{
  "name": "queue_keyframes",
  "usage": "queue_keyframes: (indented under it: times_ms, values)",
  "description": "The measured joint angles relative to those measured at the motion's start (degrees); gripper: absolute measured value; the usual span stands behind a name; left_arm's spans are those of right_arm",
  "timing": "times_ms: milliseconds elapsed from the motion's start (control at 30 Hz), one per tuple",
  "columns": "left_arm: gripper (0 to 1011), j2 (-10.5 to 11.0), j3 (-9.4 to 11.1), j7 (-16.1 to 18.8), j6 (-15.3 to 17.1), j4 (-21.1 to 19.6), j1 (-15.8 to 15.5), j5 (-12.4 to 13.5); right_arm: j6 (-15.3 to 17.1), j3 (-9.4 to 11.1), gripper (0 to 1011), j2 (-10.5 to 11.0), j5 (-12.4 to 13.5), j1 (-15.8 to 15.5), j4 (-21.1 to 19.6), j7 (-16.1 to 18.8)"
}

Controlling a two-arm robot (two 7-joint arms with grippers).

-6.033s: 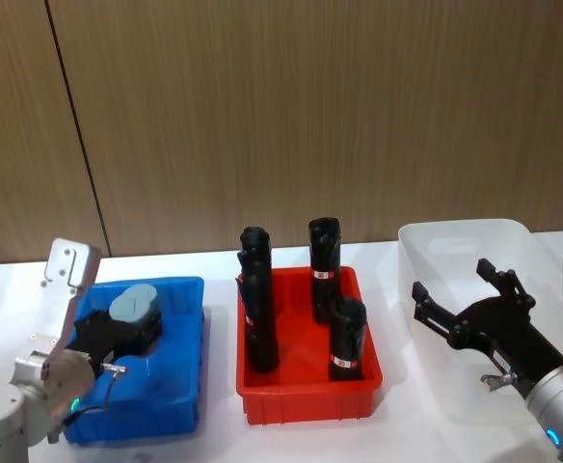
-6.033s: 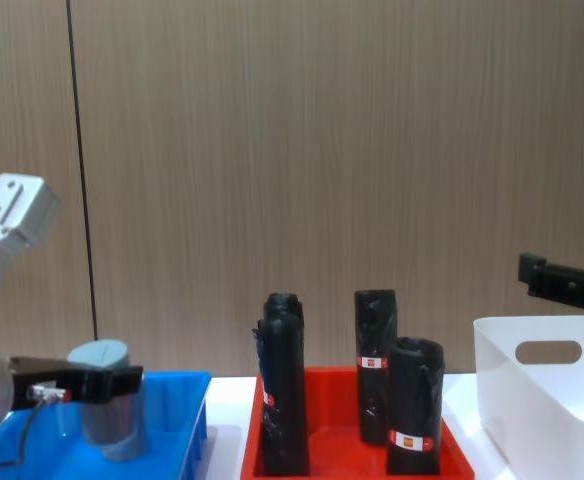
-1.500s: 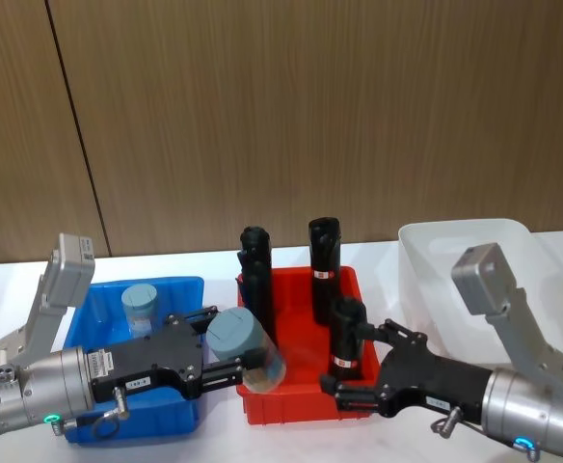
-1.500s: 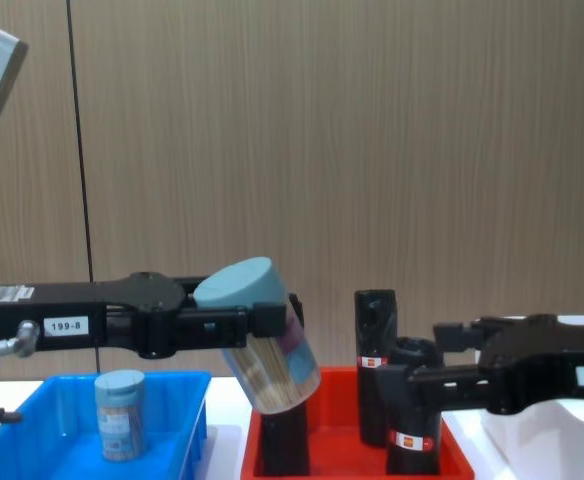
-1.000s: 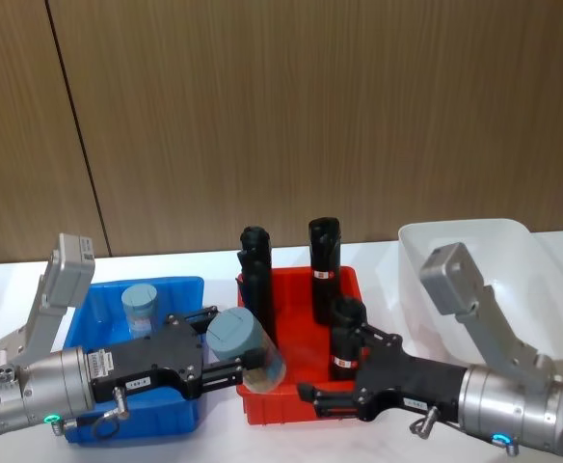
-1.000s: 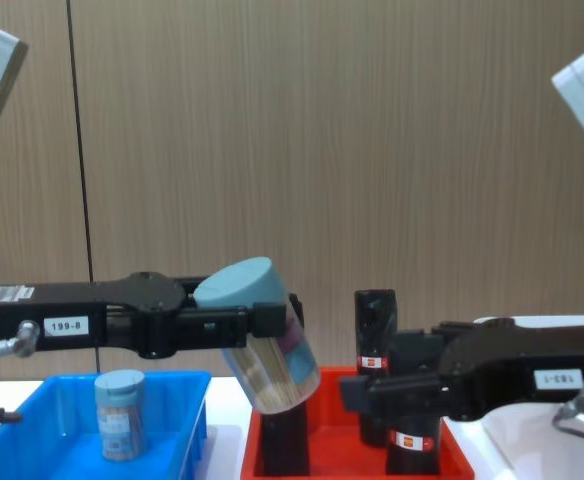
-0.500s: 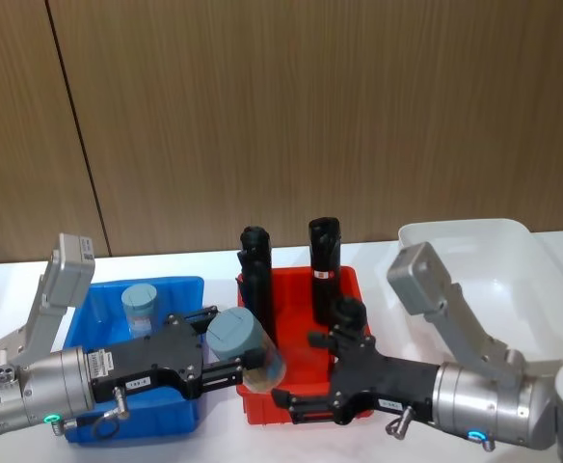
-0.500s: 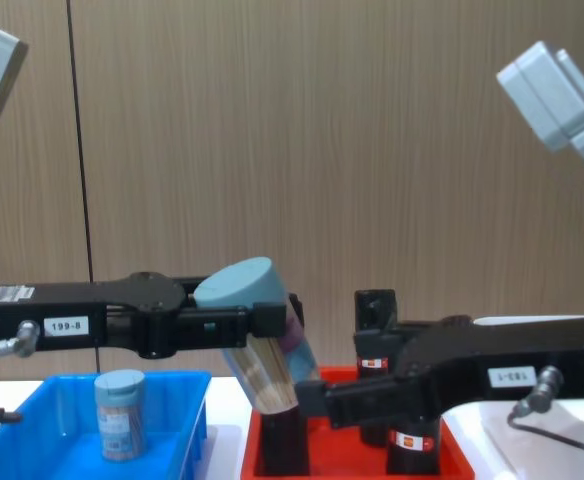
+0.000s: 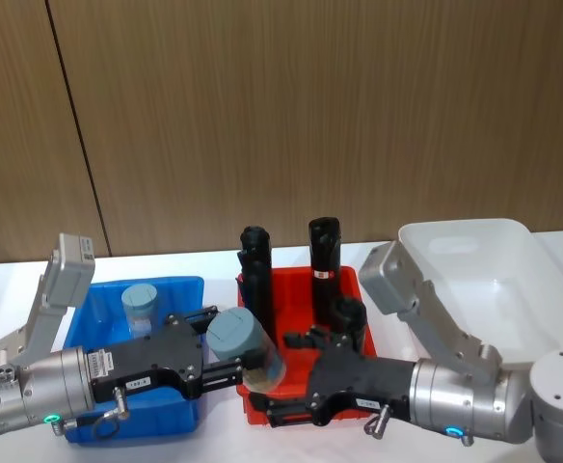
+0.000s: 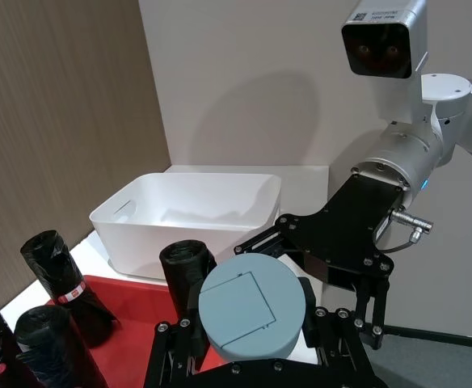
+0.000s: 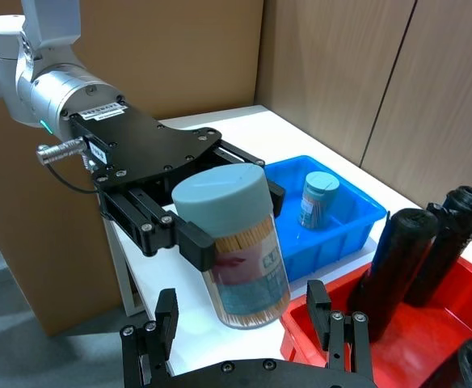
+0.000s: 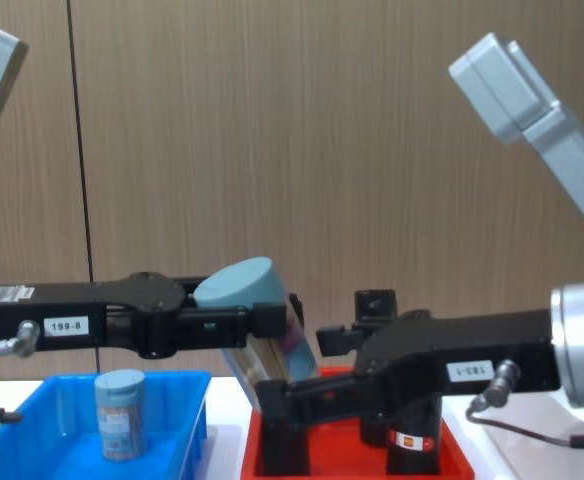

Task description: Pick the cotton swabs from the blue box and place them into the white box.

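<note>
My left gripper (image 9: pixel 231 365) is shut on a cotton swabs tub (image 9: pixel 245 351) with a grey-blue lid, holding it tilted in the air over the gap between the blue box (image 9: pixel 180 405) and the red tray. My right gripper (image 9: pixel 283 378) is open, and its fingers (image 11: pixel 165 319) stand on either side of the tub's (image 11: pixel 238 259) lower part without touching it. From the chest view the tub (image 12: pixel 262 335) hangs between both grippers. Another cotton swabs tub (image 9: pixel 139 307) stands upright in the blue box. The white box (image 9: pixel 484 270) is at the far right.
The red tray (image 9: pixel 296 277) in the middle holds four upright black rolls (image 9: pixel 325 256) with red-white labels, right behind my right gripper. A wooden wall closes off the back. White tabletop shows in front of the boxes.
My right gripper has moved left across the red tray until its open fingers flank the held tub. The left gripper and its tub have moved up out of the blue box.
</note>
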Motion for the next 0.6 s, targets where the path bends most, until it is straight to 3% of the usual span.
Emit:
queue_keyframes:
  times_ms: [600]
  values:
    - [660,0.0,0.0,0.0,0.0,0.0,0.0,0.0,-0.5,-1.9,1001,-1.8,-1.7,2.0,2.1,0.4]
